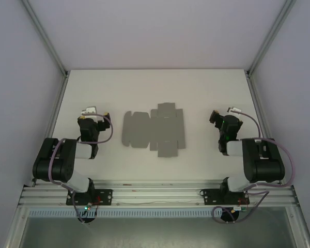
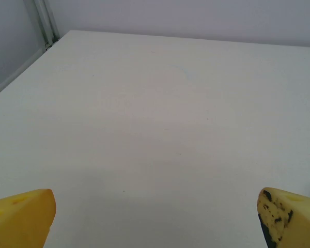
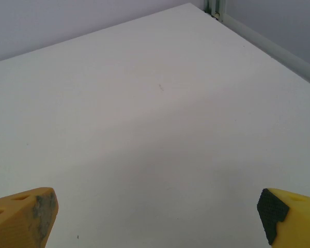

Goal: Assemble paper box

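Observation:
The paper box (image 1: 154, 129) lies as a flat grey die-cut sheet, cross-like with flaps and tabs, in the middle of the white table (image 1: 155, 88). My left gripper (image 1: 95, 114) rests to the sheet's left, folded back near its base, well apart from it. My right gripper (image 1: 221, 117) sits to the sheet's right, likewise apart. In the left wrist view the yellow fingertips (image 2: 21, 217) stand wide apart over bare table, so the left gripper (image 2: 155, 219) is open. In the right wrist view the right gripper (image 3: 155, 217) is open too, its yellow fingertips (image 3: 289, 214) spread with nothing between.
Aluminium frame posts (image 1: 46, 36) and pale walls close in the table at left, right and back. A metal rail (image 1: 155, 194) carrying both arm bases runs along the near edge. The table's back left corner (image 2: 49, 44) and back right corner (image 3: 214, 10) appear in the wrist views.

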Controlling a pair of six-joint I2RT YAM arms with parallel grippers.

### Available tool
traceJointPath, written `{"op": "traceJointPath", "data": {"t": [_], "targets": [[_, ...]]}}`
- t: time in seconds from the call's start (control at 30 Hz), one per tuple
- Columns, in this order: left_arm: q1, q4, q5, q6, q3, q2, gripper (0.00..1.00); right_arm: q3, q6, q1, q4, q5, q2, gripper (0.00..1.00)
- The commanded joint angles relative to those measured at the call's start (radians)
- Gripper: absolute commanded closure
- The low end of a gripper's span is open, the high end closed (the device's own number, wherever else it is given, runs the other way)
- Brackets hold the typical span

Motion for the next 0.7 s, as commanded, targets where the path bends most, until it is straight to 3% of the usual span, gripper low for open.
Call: {"op": "traceJointPath", "data": {"t": [0.0,0.6,0.67], "targets": [[0.011,-0.008,0.021,0.014,0.019,-0.012,0.00,0.020,-0.010,-0.004,-0.002,0.004,-0.004,0.00],[0.011,-0.006,0.020,0.014,0.019,-0.012,0.00,0.019,-0.009,-0.004,-0.002,0.000,-0.005,0.00],[0.011,-0.063,-0.001,0.000,0.040,-0.042,0.00,0.026,-0.008,-0.003,-0.008,0.004,-0.010,0.00]]}}
